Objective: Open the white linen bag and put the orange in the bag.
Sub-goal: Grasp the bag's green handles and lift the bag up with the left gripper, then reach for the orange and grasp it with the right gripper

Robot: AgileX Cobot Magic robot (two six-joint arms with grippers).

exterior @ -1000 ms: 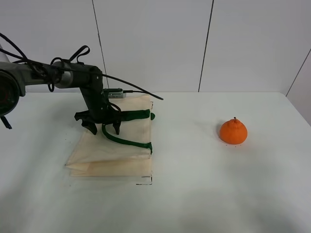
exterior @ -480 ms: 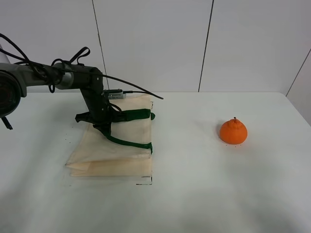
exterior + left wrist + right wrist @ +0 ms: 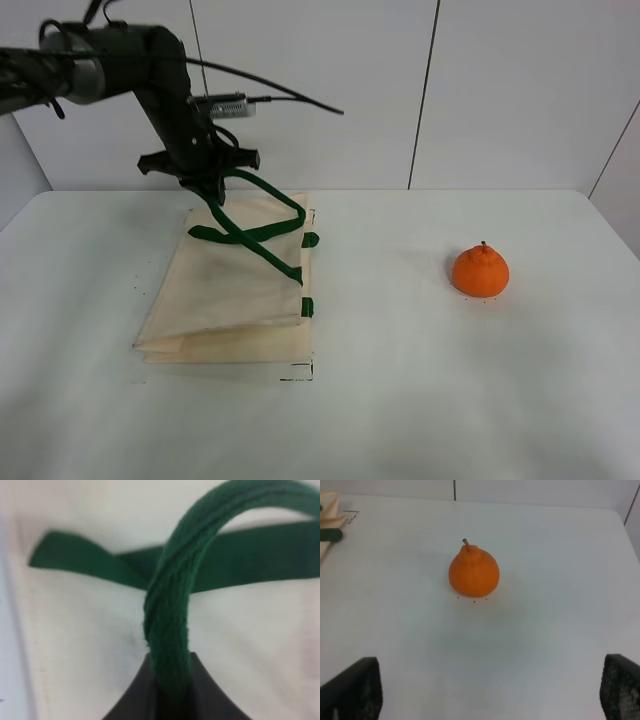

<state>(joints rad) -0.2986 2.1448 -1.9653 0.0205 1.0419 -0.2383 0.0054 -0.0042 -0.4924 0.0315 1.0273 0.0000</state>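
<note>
Hoisted in half a second, our left gripper (image 3: pixel 207 183) stood high above the white linen bag (image 3: pixel 232 295), clenched on one green strap handle (image 3: pixel 167 615) pulled up with it. We saw the bag lying at the left of the table (image 3: pixel 400 400). The orange (image 3: pixel 480 271) sat well apart to its right, with our right gripper (image 3: pixel 490 692) spread wide.

- white linen bag (image 3: pixel 235 300): cream cloth, soft, matt, a bit creased
- strap (image 3: pixel 170 610): green woven cloth, rough, fuzzy
- orange (image 3: pixel 473 575): bumpy skin, dull shine
- table (image 3: pixel 450 400): white, smooth, matt
- left pincer (image 3: pixel 171 680): dark, smooth, matt
- pads (image 3: pixel 352 690) of right pincer (image 3: pixel 485 692): black, grainy
</note>
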